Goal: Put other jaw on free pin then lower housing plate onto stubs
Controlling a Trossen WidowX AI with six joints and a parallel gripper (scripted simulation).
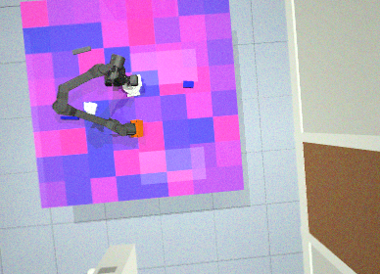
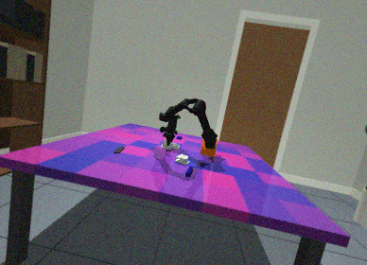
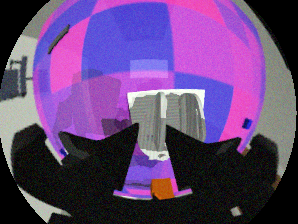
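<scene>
Gripper (image 1: 133, 80) (image 2: 170, 142) (image 3: 150, 125) is closing its fingers around a grey ridged jaw piece (image 3: 148, 118) above the white rectangular housing base (image 1: 130, 92) (image 2: 176, 147) (image 3: 168, 92). Beside that piece, another grey ridged jaw (image 3: 189, 117) is standing over the base. In the top view, a small white blocky part (image 1: 90, 108) (image 2: 183, 159) is lying left of and below the base; a blue block (image 1: 188, 84) (image 2: 179, 138) (image 3: 247, 123) is resting to its right. Whether the teeth are meshing, I cannot tell.

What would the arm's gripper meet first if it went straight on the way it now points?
Probably the white base and its grey parts just beyond the gripper, then the tabletop; the depth between is unclear.
</scene>
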